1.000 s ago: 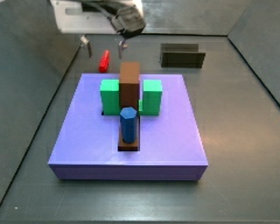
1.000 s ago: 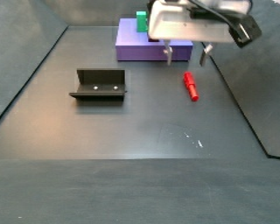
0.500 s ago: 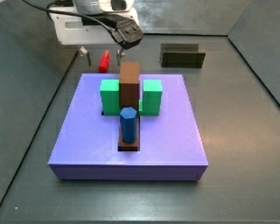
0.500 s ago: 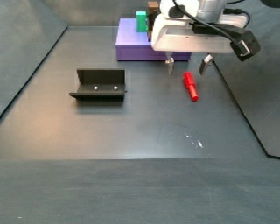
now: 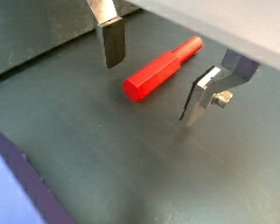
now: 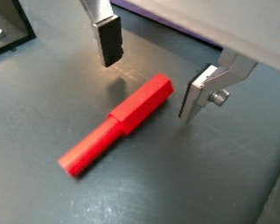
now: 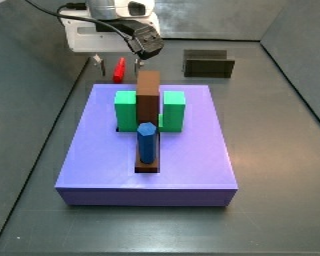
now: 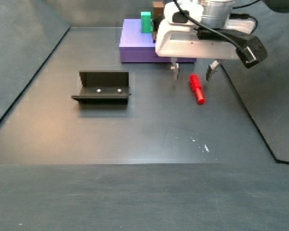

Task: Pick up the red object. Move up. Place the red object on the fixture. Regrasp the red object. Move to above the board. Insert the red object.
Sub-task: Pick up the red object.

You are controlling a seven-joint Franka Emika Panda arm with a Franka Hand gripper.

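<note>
The red object point(image 8: 197, 88) is a slim red peg lying flat on the dark floor beside the board; it shows in both wrist views point(image 5: 164, 67) point(image 6: 116, 124) and in a side view point(image 7: 120, 69). My gripper point(image 8: 193, 74) is open and hangs low over one end of the peg, one finger on each side, not touching it. The thick end lies between the fingers point(image 5: 111, 44) point(image 6: 108, 42). The fixture point(image 8: 102, 87) stands apart on the floor, empty, and also shows in a side view point(image 7: 210, 64). The purple board point(image 7: 190, 160) carries green blocks, a brown bar and a blue peg point(image 7: 147, 142).
The brown bar point(image 7: 148, 95) and the green blocks point(image 7: 125, 110) stand on the board close to the gripper's side. Sloping grey walls point(image 8: 26, 72) bound the floor. The board's edge point(image 6: 189, 22) lies just behind the fingers.
My gripper has moved down over the red peg, and its open fingers now stand on either side of the peg's end. The peg has not moved.
</note>
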